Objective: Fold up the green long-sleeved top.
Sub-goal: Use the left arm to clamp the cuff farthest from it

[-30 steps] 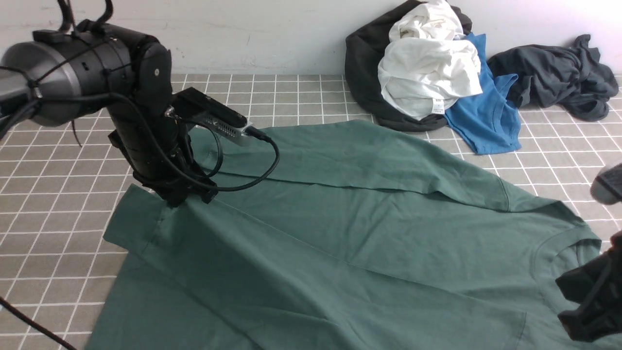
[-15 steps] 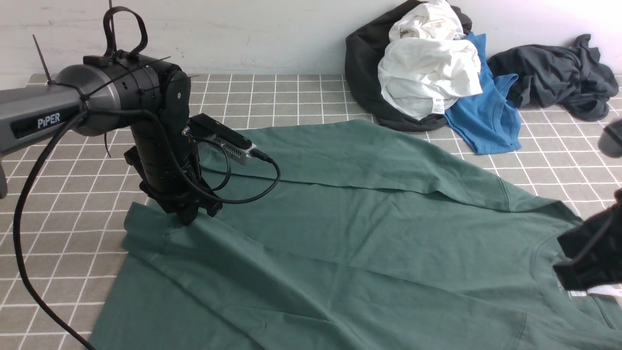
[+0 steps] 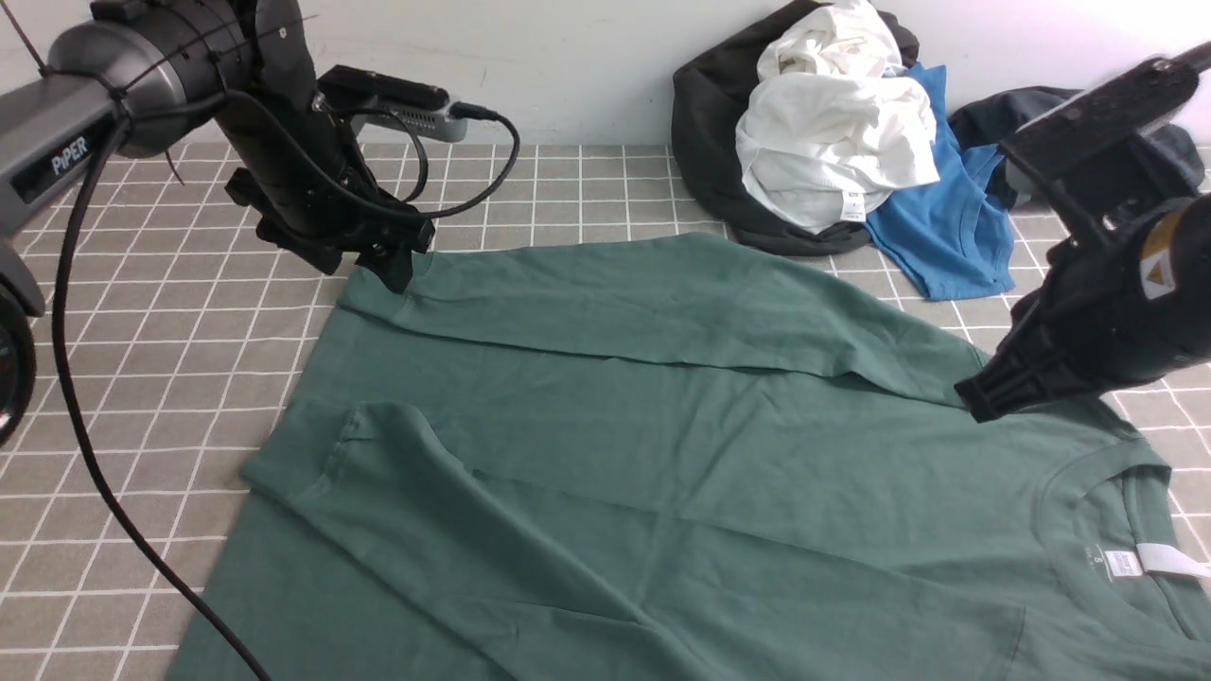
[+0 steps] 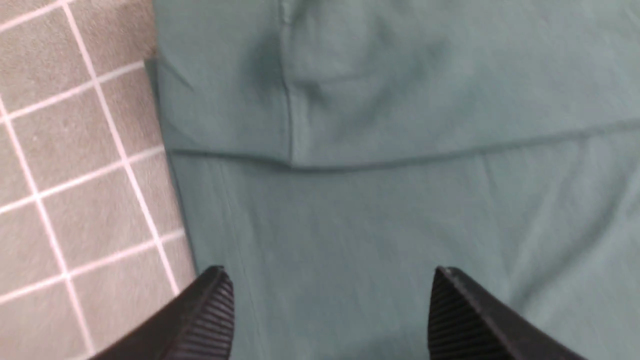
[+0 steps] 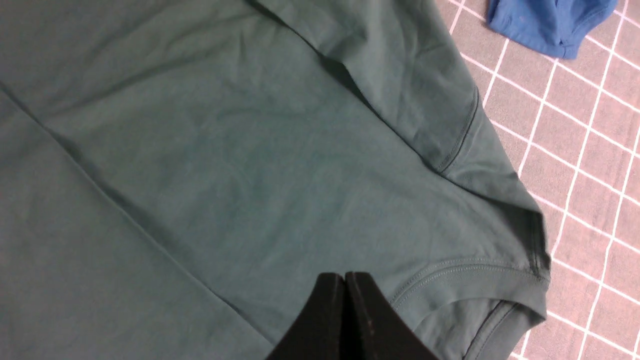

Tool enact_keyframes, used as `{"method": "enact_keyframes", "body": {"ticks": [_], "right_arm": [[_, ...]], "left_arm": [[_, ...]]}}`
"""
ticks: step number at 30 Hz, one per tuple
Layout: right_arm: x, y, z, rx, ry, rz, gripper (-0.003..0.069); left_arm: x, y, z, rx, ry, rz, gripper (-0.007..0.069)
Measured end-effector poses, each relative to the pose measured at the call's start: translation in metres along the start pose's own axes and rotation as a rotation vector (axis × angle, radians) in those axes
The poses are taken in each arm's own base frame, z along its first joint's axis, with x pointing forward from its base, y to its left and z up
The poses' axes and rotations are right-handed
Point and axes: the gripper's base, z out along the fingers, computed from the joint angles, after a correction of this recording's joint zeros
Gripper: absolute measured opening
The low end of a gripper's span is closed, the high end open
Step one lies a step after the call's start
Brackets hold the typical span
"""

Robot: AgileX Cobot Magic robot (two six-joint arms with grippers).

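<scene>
- Grey tiled surface (image 3: 142, 312) with white grid lines, backed by a white wall (image 3: 568, 57).
- Task item: the green long-sleeved top (image 3: 662, 445) lies spread flat from the middle to the near edge of the surface. Its neck points toward the right edge and both sleeves are laid over the body.
- Far edge: a heap of black, white and blue garments (image 3: 833, 142) rests against the wall.
- Far right corner: a dark grey garment (image 3: 979, 123), partly hidden by the right arm.
- Noted: left gripper (image 4: 327, 272) hangs over the top's far left corner, jaws spread wide, nothing between them.
- Noted: right gripper (image 5: 345, 280) is above the shoulder beside the neck, jaws pressed together, empty.
- White neck label (image 3: 1168, 560) is visible inside the collar.
</scene>
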Motion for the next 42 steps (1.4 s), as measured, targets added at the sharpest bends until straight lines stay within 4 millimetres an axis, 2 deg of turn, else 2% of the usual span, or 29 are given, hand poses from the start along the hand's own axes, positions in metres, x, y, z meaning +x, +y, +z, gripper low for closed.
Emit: {"method": "enact_keyframes", "body": {"ticks": [6,9,12,17,20,25,27,31,32,35,38,42], "right_arm": [[-0.002,0.001,0.008,0.003,0.007,-0.016,-0.0015],[-0.003,0.001,0.008,0.006,-0.004,-0.019,-0.0015],[-0.004,0.001,0.008,0.005,-0.016,-0.019,-0.0015],[-0.006,0.001,0.010,0.004,-0.027,-0.020,-0.0015],[-0.007,0.003,0.018,0.002,-0.018,-0.027,-0.0015],[-0.007,0.006,0.032,-0.005,0.023,-0.036,-0.0015],[-0.006,0.008,0.040,-0.011,0.046,-0.039,-0.0015],[-0.006,0.010,0.047,-0.015,0.066,-0.043,-0.0015],[-0.006,0.010,0.047,-0.016,0.067,-0.042,-0.0015],[-0.006,0.011,0.051,-0.019,0.078,-0.042,-0.0015],[-0.006,0.012,0.053,-0.020,0.083,-0.043,-0.0015],[-0.006,0.012,0.053,-0.020,0.085,-0.043,-0.0015]], "left_arm": [[-0.001,0.029,0.042,-0.017,-0.044,-0.145,0.0479],[0.001,0.035,0.057,-0.023,-0.049,-0.176,0.0479],[0.001,0.034,0.067,-0.012,-0.048,-0.186,0.0479],[-0.003,0.023,0.070,0.002,-0.079,-0.114,0.0479],[-0.007,0.012,0.073,0.007,-0.110,-0.043,0.0479],[-0.002,0.011,0.089,0.013,-0.083,-0.033,0.0475],[-0.002,0.012,0.091,0.008,-0.079,-0.025,0.0437],[-0.002,0.013,0.091,0.004,-0.080,-0.018,0.0310],[-0.002,0.013,0.091,0.004,-0.080,-0.017,0.0302],[-0.002,0.013,0.088,0.004,-0.080,-0.003,0.0160],[-0.002,0.012,0.086,0.010,-0.073,-0.004,0.0058],[-0.003,0.012,0.083,0.011,-0.074,-0.003,0.0010]]}}
